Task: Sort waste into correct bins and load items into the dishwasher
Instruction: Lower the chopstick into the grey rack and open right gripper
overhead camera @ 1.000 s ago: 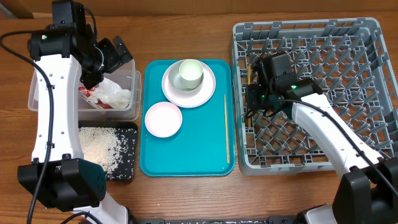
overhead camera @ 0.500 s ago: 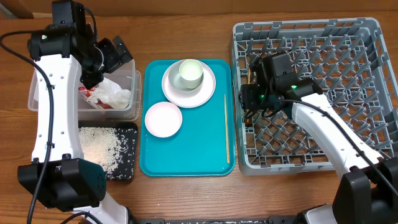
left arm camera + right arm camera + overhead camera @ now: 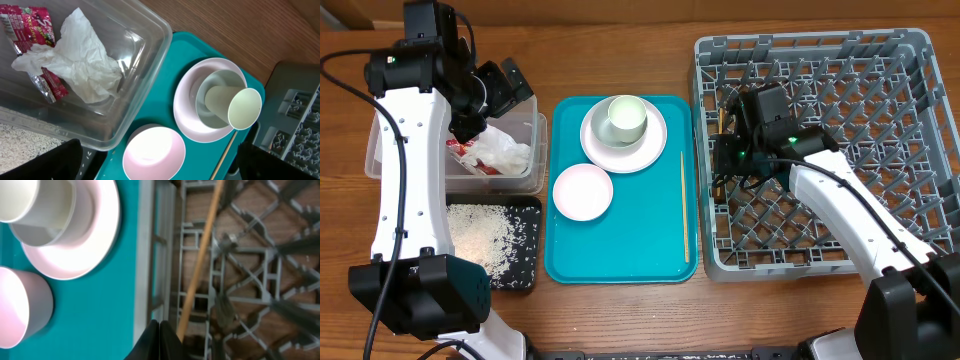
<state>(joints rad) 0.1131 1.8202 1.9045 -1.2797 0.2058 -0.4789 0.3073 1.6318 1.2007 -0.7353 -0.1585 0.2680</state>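
The red wrapper [image 3: 30, 25] and white tissue [image 3: 80, 65] lie in the clear tub [image 3: 535, 150]. Rice [image 3: 480, 240] fills the black tray [image 3: 532, 250]. The pale cup [image 3: 625, 118] leans in a bowl on the pink-white plate [image 3: 610, 155]. A second bowl [image 3: 582, 192] and one chopstick [image 3: 684, 210] lie on the teal tray. Another chopstick [image 3: 200, 265] leans inside the grey rack [image 3: 880, 60], just right of my shut right gripper [image 3: 159, 330] at the rack's left wall [image 3: 723, 150]. My left gripper [image 3: 505, 92] hangs open and empty over the tub's right end.
The teal tray [image 3: 630, 240] sits between the bins on the left and the rack on the right. The rack's upright pegs crowd round my right gripper. The left arm's white link stands over the tub and black tray.
My right gripper nudged slightly left along the rack's wall, then came back. The left arm and the dishes have not moved.
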